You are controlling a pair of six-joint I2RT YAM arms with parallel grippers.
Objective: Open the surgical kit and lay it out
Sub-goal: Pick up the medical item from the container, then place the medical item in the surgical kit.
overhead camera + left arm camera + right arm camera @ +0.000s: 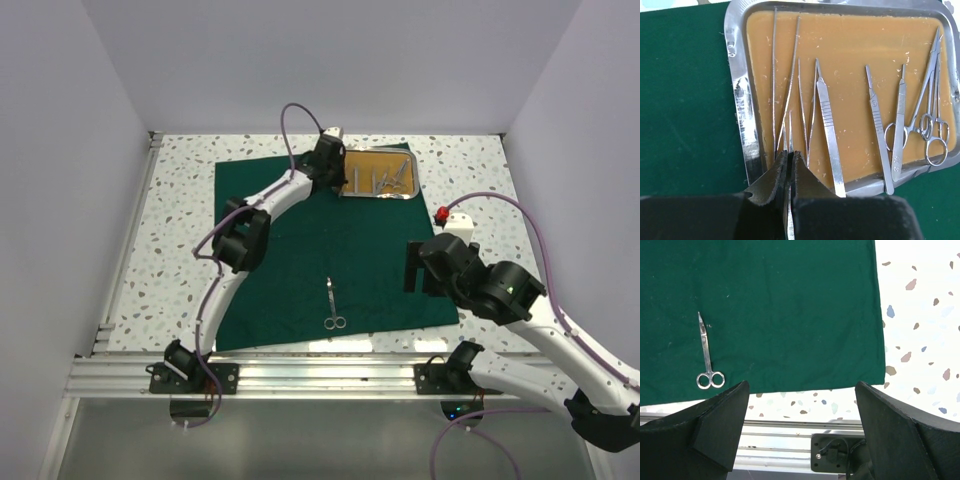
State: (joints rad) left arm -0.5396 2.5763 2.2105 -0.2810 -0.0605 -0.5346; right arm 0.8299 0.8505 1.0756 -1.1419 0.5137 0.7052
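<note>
Two grippers are mine. A speckled desk [470, 170] carries the dark green cloth [370, 250], spread flat. At its far right corner sits the steel tray [740, 100], tan-gold lined, with instruments lying side by side inside. My right gripper [801, 386] hangs wide open and empty above the cloth's near right edge. My left gripper [790, 162] is pinched closed on slim tweezers [790, 130] at the tray's near rim. Small scissors [707, 357] lie alone on the cloth, well apart from the tray.

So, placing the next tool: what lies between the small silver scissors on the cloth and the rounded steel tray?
Only bare dark green cloth, from scissors to tray, shown in the top view.
</note>
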